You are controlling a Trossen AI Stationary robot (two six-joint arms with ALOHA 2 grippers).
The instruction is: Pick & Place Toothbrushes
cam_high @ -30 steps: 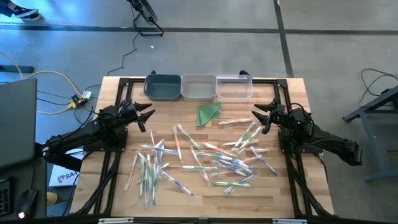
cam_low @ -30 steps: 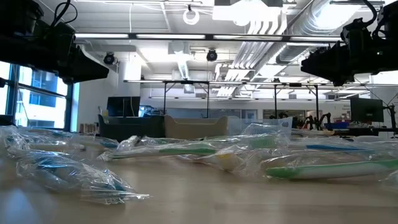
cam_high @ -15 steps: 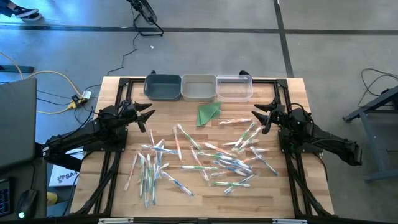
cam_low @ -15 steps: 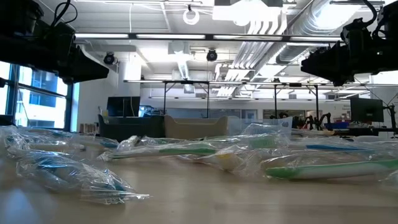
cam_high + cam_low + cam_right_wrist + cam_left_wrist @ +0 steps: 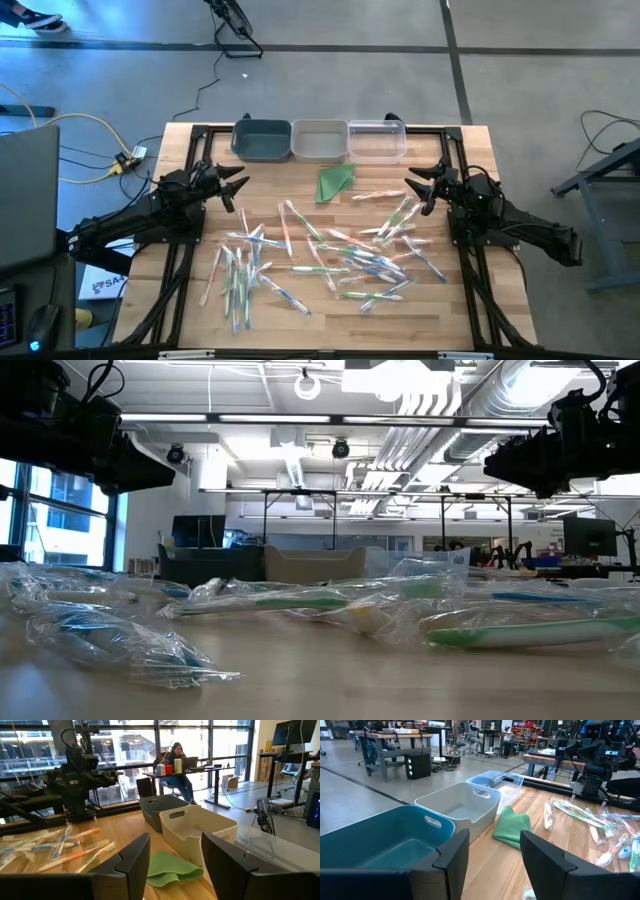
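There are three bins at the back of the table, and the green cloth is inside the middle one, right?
Not quite. There are three bins at the back of the table, but the green cloth is not inside the middle one. It lies on the table in front of the bins, as the high view shows.

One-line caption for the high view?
Wrapped toothbrushes scattered on table; three bins behind; both claws, left and right, open, empty.
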